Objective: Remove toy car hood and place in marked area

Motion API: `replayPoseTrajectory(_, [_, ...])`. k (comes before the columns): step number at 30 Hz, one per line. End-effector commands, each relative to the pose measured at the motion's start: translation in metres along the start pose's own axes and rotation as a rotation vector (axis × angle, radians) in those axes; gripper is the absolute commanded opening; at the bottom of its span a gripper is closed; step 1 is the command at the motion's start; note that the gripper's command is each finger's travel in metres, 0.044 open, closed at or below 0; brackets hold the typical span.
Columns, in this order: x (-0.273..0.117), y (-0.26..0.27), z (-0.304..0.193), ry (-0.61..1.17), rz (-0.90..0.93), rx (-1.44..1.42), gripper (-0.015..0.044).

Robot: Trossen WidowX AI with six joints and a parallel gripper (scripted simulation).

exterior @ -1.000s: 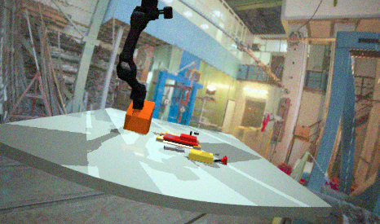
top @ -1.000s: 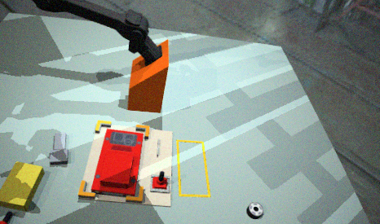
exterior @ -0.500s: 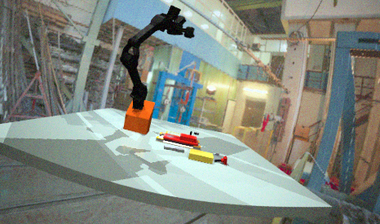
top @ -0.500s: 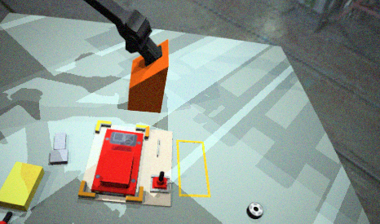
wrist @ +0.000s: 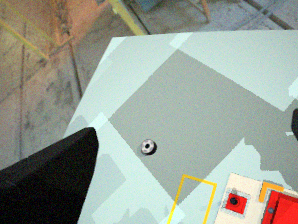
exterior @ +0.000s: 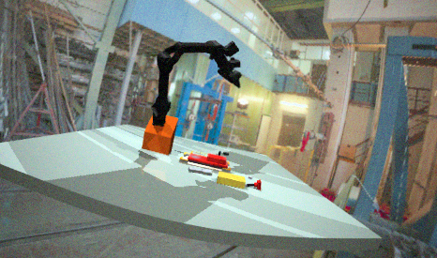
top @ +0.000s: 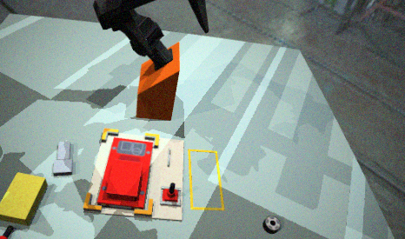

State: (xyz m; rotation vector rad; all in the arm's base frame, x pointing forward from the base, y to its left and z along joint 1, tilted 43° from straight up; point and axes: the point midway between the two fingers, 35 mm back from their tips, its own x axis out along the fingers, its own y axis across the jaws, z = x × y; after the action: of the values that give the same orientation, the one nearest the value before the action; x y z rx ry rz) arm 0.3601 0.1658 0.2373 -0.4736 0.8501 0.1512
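This is a big factory hall or workshop. Behind the pale table (exterior: 94,158) there are tall metal frames, blue steel posts (exterior: 391,125), a blue machine (exterior: 202,113) and a high roof with beams. The floor (top: 348,50) around the table is gray concrete.
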Motion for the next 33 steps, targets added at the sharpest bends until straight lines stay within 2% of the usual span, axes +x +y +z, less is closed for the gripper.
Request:
replayPoseTrajectory(1, [0.024, -0.016, -0.014, 0.066, -0.053, 0.049, 0.044])
replayPoseTrajectory(6, [0.075, -0.054, -0.056, 0.241, -0.179, 0.14, 0.044])
replayPoseTrajectory(12, [0.125, -0.104, -0.128, 0.488, -0.349, 0.243, 0.044])
replayPoseTrajectory(20, [0.152, -0.154, -0.235, 0.805, -0.536, 0.299, 0.044])
replayPoseTrajectory(33, [0.156, -0.158, -0.242, 0.812, -0.539, 0.3, 0.044])
